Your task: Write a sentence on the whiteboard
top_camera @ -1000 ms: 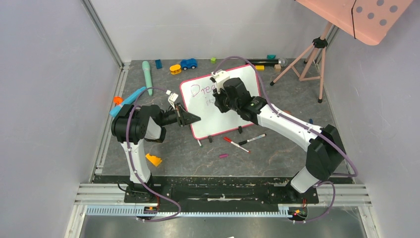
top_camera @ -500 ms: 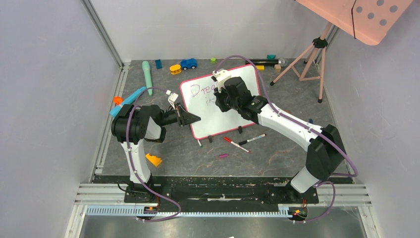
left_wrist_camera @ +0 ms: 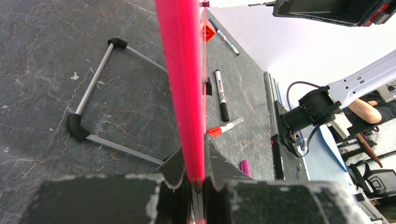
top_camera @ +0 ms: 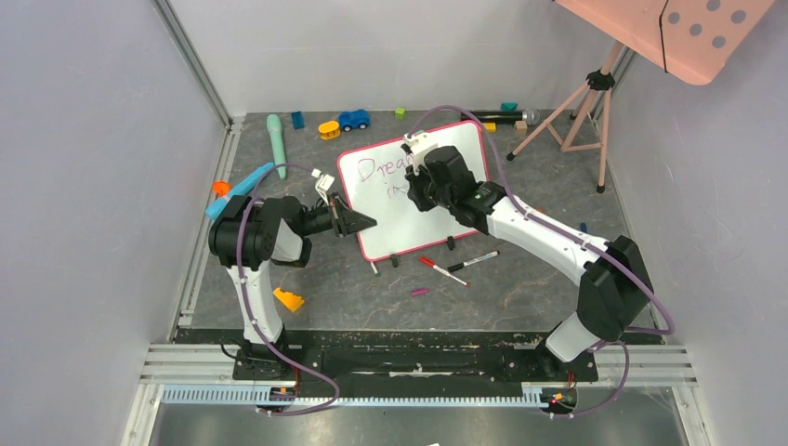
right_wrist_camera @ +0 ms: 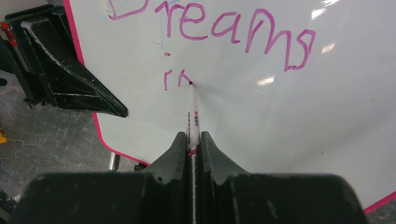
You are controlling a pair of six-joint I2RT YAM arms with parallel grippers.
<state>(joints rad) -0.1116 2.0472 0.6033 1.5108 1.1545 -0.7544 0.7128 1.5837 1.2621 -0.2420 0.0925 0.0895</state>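
From my remote seat, the grey table (top_camera: 520, 288) looks the same as a second ago, and the whiteboard (top_camera: 409, 223) has not shifted: it stands tilted at mid-table on its two black clip feet (top_camera: 395, 260), with its far right corner close to a leg of the pink tripod (top_camera: 581, 102). My right arm has slid a touch to the right along the second line. The right gripper (right_wrist_camera: 190, 136) is closed tight on a white pen (right_wrist_camera: 192, 109), whose tip touches the board just after a small "in". Above it the sentence (right_wrist_camera: 223, 27) reads "Dreams" in purple so far. To the right of the tip and below it the board is blank all the way to the pink frame, so I have plenty of room there. My left arm has not moved. The left gripper (left_wrist_camera: 193, 154) is pinched shut on the board's left frame (left_wrist_camera: 180, 70), near the lower corner. Just in front of the board's near edge lie a red-capped marker (top_camera: 442, 270) and a black-capped marker (top_camera: 472, 261), with a small purple cap (top_camera: 420, 292) nearer to me.
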